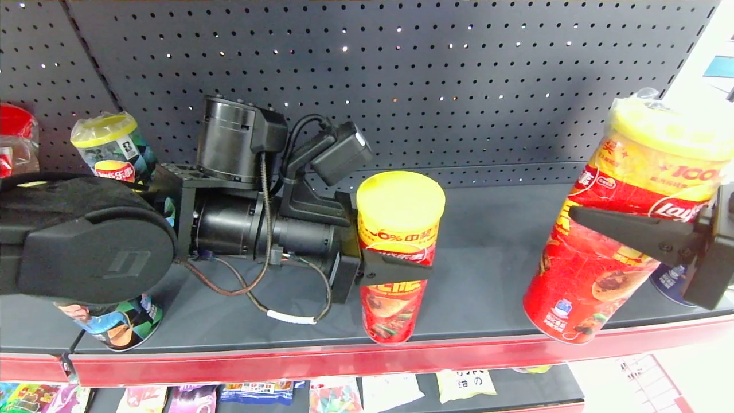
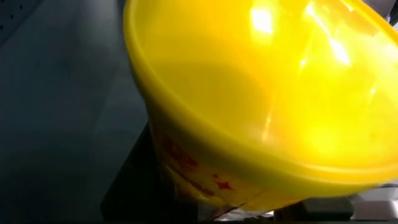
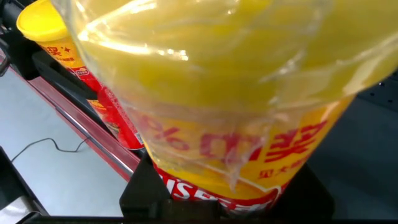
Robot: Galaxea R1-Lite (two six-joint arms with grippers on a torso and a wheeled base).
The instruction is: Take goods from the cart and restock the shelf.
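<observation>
Dark grey shelf (image 1: pixel 487 258) with a red front lip (image 1: pixel 401 358) and a pegboard back (image 1: pixel 459 86) is carrying everything here. A red chip can (image 1: pixel 393 310) with a yellow lid is standing upright near the middle front. At the left, a far dark can (image 1: pixel 114 149) is sitting by the pegboard and a near dark can (image 1: pixel 117 327) is sitting by the lip. A bigger red can (image 1: pixel 602 269) is tilting over the lip on the right, can't tell if it's touching.

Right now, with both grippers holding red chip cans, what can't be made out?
- Head view: the left arm covers the teal-patterned can mid-body; one can or two, cannot tell.
- Head view: blue object behind the wide red yellow-lidded can, hidden by it and the right gripper.
- Head view: red item cut by the left edge.
- Left wrist view: the narrow red yellow-lidded can hides how the left gripper grips it.
</observation>
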